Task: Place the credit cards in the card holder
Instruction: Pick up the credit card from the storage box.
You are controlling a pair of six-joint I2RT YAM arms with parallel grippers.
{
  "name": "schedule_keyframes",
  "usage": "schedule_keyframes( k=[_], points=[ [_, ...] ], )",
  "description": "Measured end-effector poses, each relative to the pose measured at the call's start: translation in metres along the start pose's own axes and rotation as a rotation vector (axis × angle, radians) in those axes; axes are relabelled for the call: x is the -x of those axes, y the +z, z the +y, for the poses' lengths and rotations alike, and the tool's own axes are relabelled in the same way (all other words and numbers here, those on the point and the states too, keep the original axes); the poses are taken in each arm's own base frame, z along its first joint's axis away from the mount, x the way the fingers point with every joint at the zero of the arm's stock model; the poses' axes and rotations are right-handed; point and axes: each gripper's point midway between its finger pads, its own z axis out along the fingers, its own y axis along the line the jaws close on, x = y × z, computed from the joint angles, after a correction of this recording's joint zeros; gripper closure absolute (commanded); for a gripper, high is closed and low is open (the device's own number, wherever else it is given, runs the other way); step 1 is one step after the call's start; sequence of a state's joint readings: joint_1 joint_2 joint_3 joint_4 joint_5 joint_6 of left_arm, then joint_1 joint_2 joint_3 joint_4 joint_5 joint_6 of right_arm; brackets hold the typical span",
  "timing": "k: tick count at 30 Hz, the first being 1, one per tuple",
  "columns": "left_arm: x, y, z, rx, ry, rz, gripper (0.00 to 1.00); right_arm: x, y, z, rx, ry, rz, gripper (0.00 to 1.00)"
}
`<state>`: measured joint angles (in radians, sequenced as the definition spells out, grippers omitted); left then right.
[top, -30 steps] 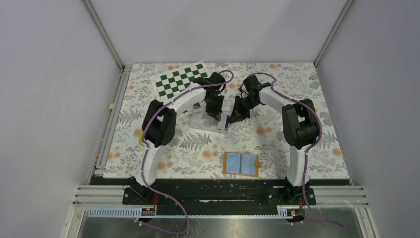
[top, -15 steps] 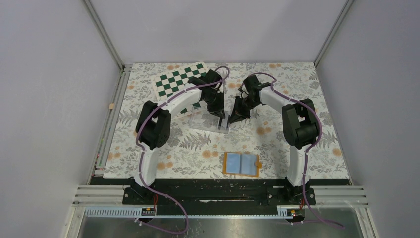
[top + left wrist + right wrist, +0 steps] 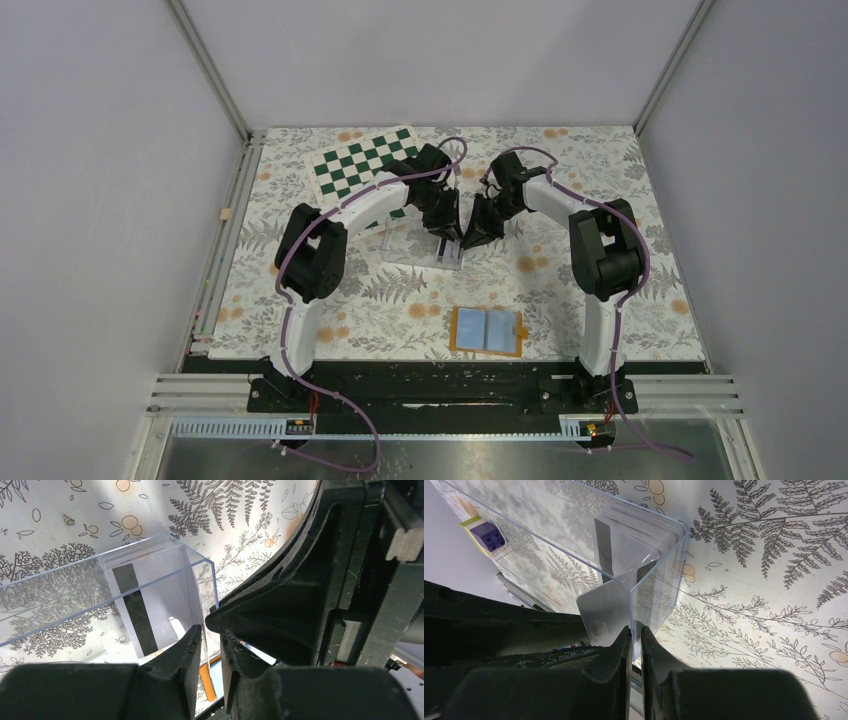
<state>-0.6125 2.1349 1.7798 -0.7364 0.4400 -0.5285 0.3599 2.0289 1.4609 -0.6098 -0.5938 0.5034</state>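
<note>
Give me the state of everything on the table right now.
card holder: open flat, blue inside up.
clear box: upright, top open.
cards: lying flat inside the box's end.
left gripper: fingers astride the box's end wall, narrow gap; grip unclear.
right gripper: fingers almost shut at the box's corner; grip unclear.
chessboard: lying flat.

bright, even light with faint shadows; top view sharp; wrist views show glare on the clear box [image 3: 60, 600].

A green-and-white chessboard [image 3: 362, 160] lay at the far left of the floral worktop [image 3: 400, 300]. Nearer stood a clear plastic box [image 3: 415, 245]. A purple-and-green toy brick [image 3: 486, 532] sat beyond it.
</note>
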Motion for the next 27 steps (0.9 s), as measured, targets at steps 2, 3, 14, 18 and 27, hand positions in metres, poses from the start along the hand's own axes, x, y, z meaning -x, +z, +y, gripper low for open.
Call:
schedule_keyframes(
  k=[2,3,14,18,27],
  points=[
    [0.0,0.0,0.001,0.004,-0.001,0.001,0.92,0.0,0.0,0.0,0.0,0.0,0.0,0.96],
    [0.0,0.0,0.002,0.005,0.0,-0.001,0.95,0.0,0.0,0.0,0.0,0.0,0.0,0.96],
    [0.0,0.0,0.025,0.019,-0.059,0.0,1.0,0.0,-0.001,0.0,-0.001,-0.003,-0.003,0.65],
    [0.0,-0.005,0.033,-0.01,-0.11,-0.03,1.0,0.001,-0.011,0.008,0.015,-0.028,-0.025,0.45],
    [0.016,-0.073,0.006,-0.097,-0.089,-0.211,1.0,-0.003,-0.077,0.058,0.109,-0.17,-0.179,0.24]
  ],
)
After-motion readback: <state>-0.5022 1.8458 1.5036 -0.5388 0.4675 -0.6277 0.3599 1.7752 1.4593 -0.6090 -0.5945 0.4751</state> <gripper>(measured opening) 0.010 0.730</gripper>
